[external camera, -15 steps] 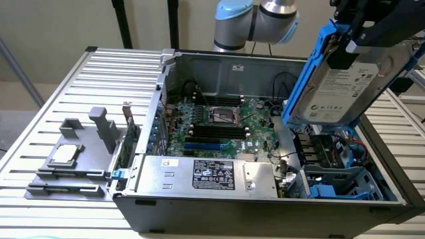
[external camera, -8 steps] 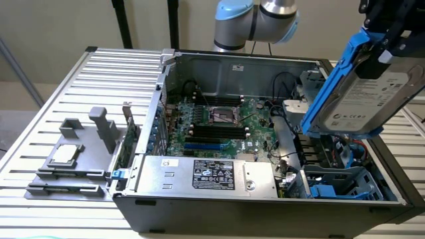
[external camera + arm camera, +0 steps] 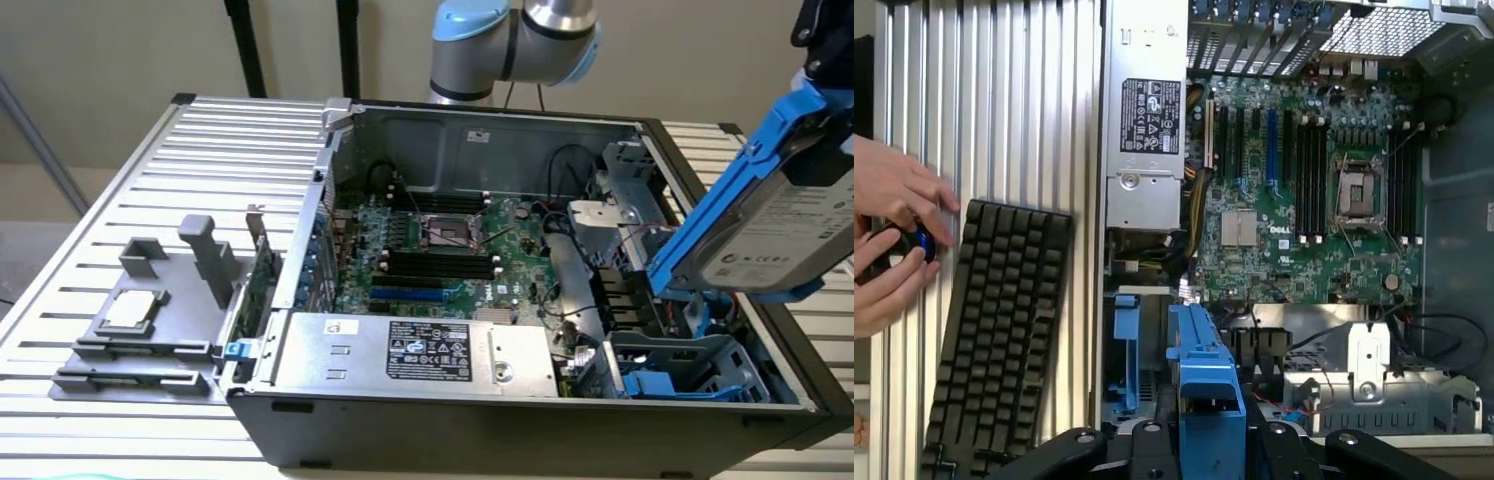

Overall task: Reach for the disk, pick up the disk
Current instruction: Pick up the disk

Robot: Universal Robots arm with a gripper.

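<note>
One slip and the disk (image 3: 787,215), clamped by its blue bracket in the gripper (image 3: 1204,425) and hanging tilted above the open case's (image 3: 400,425) drive-bay corner, drops onto the drive cage (grip looks edge-only imo). Wrist cam adds a keyboard (image 3: 999,330) and a person's hands (image 3: 894,245) beside the case; exterior cam shows the drive's label.

The disk (image 3: 781,215) hangs up in open air w/ nothing but its bracket and the gripper around it, over the open computer case (image 3: 441,400), whose inside is packed w/ boards and wires.
</note>
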